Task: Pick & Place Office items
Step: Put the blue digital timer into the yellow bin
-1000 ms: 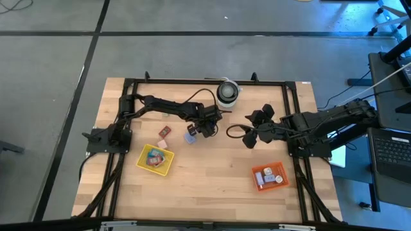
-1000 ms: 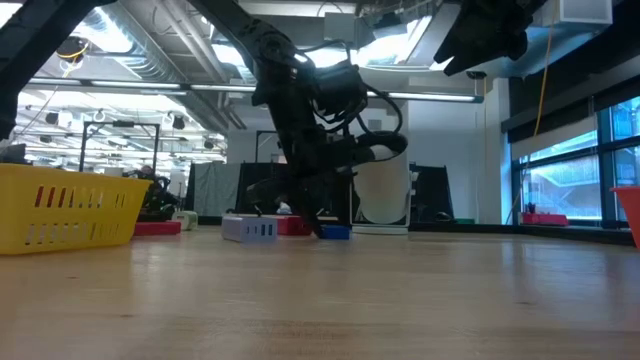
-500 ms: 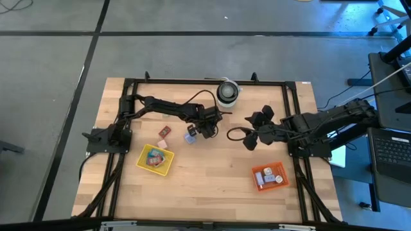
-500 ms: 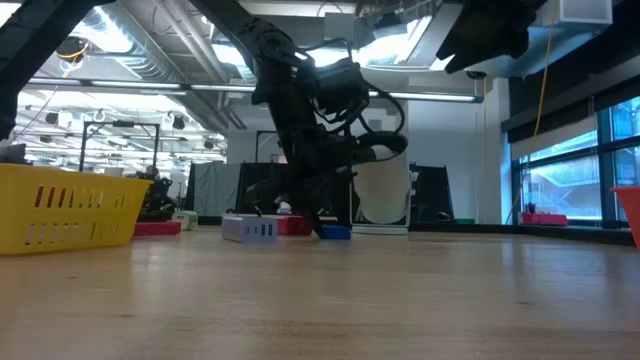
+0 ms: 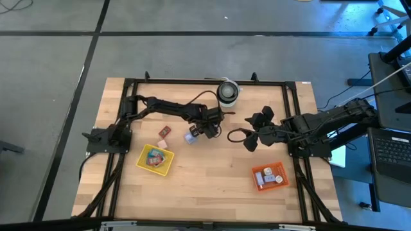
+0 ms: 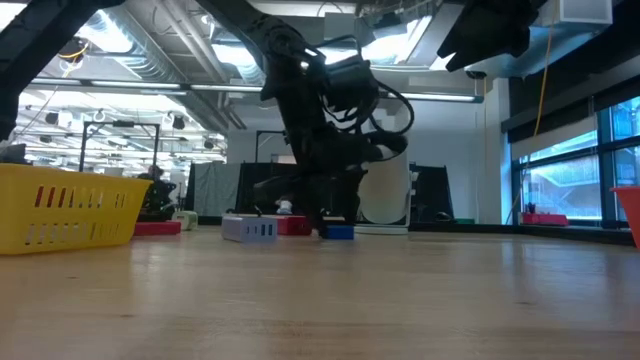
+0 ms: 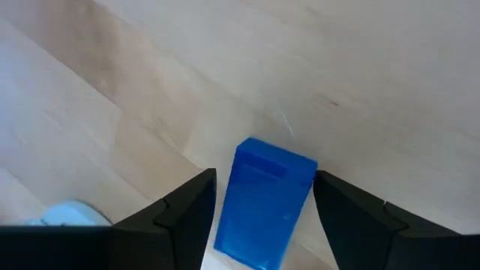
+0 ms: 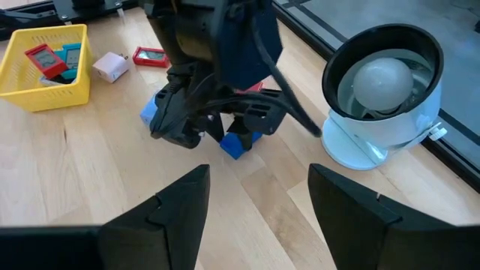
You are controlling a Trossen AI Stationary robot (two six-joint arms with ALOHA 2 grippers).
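Observation:
A small blue block (image 7: 266, 202) lies flat on the wooden table near its middle; it also shows in the low view (image 6: 337, 231) and the right wrist view (image 8: 238, 144). My left gripper (image 7: 264, 180) points down over it, open, one finger on each long side of the block; I cannot tell whether they touch it. In the high view this gripper (image 5: 205, 128) is below the white lamp. A lavender block (image 5: 191, 136) lies just to its left. My right gripper (image 5: 252, 136) is open and empty, right of the middle.
A white round lamp (image 5: 227, 93) stands at the far edge. A red piece (image 5: 164, 131) and a pale piece (image 5: 162, 144) lie left of the blocks. A yellow tray (image 5: 155, 159) with pieces is near left; an orange tray (image 5: 270, 176) with pieces is near right.
My left gripper has risen a little and opened a bit wider; it now stands over the blue block. The block has stayed where it was.

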